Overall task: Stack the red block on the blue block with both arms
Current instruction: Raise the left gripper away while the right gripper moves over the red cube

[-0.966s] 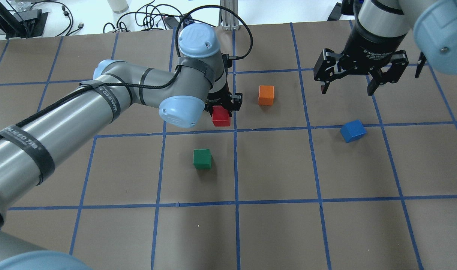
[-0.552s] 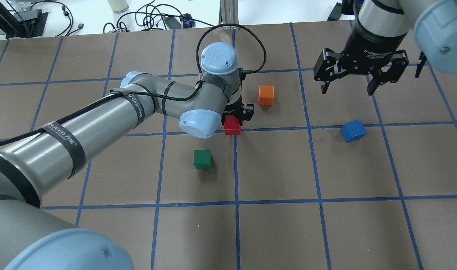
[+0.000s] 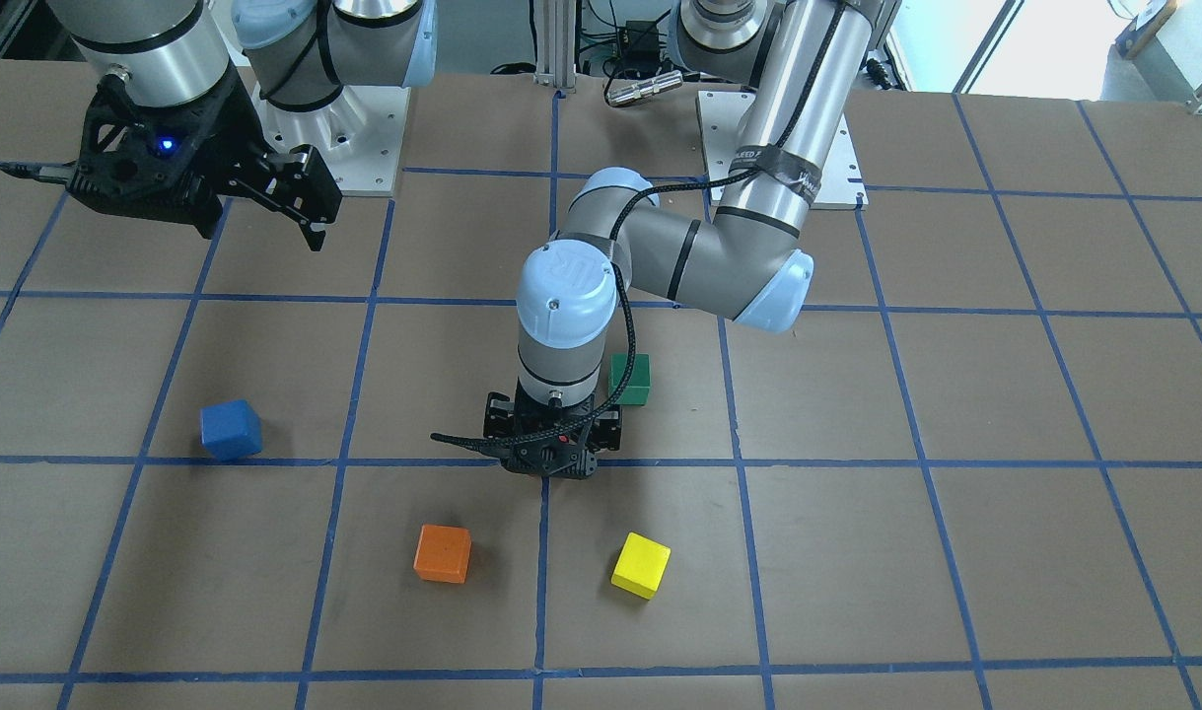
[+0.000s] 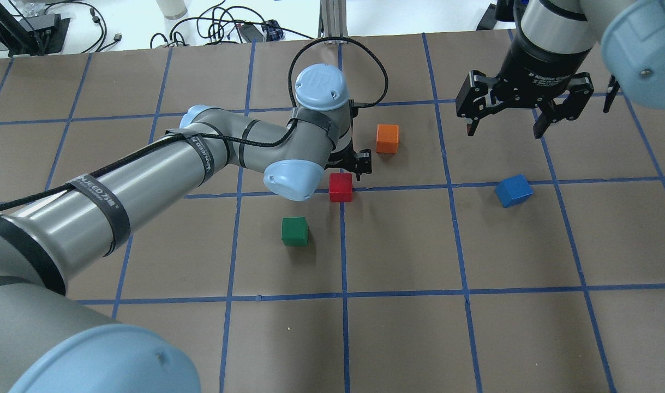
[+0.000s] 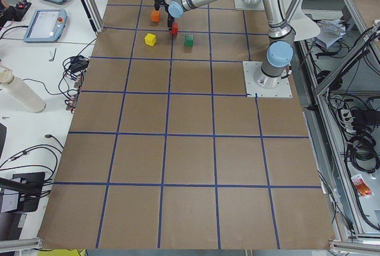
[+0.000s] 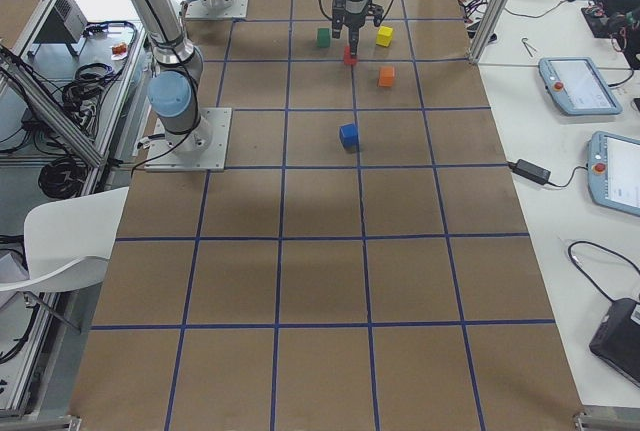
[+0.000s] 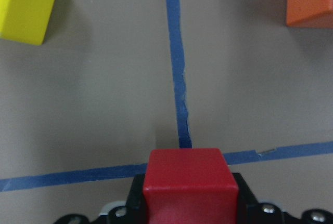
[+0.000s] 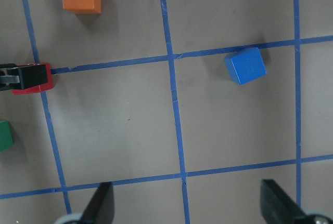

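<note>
My left gripper (image 4: 345,172) is opening to let go of the red block (image 4: 341,190) at a crossing of blue tape lines near the table's middle. The left wrist view shows the red block (image 7: 190,187) between the black fingers. In the front view the left gripper (image 3: 551,459) hides the block. The blue block (image 4: 513,190) lies alone on the table to the right, also in the right wrist view (image 8: 245,65). My right gripper (image 4: 505,131) is open and empty, raised beyond the blue block.
An orange cube (image 4: 387,138) lies just beyond the red block. A green cube (image 4: 294,231) lies nearer the robot on the left. A yellow cube (image 3: 641,565) lies on the far side, hidden by the left arm in the overhead view.
My left arm has carried the red block to the right and a little toward the robot, to the tape crossing. The right arm and the blue block have not moved.
</note>
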{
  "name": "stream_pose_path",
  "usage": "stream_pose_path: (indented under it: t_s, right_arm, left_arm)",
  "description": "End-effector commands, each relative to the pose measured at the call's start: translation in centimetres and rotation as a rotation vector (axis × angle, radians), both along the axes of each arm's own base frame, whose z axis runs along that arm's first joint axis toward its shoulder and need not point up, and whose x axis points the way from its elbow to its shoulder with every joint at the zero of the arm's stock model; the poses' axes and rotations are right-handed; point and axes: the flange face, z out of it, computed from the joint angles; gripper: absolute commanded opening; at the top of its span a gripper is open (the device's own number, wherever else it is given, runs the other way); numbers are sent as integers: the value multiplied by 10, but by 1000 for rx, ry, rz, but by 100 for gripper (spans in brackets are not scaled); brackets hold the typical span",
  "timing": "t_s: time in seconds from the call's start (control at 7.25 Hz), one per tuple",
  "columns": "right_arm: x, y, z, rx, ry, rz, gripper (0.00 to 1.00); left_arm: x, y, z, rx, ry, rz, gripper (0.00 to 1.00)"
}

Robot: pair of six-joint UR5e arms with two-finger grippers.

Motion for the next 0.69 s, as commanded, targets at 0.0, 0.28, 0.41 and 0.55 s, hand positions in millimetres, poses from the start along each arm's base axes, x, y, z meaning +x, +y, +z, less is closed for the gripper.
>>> stream_pose_path:
  t_s: [0.0, 0.28, 0.41, 0.55]
  right_arm:
    - [1, -11, 4, -82, -2, 8, 100]
    - [2, -24, -14, -49, -11, 2, 100]
    - [3, -38, -43, 18, -16, -5, 100]
    - [4, -47, -47, 17, -16, 3, 100]
  left_arm:
    - [45, -26, 78, -19, 7, 2, 100]
    - [106, -12, 163, 12, -108, -88, 100]
    - [158, -6, 197, 15, -124, -89, 100]
    - [210, 6, 214, 96, -118, -82, 100]
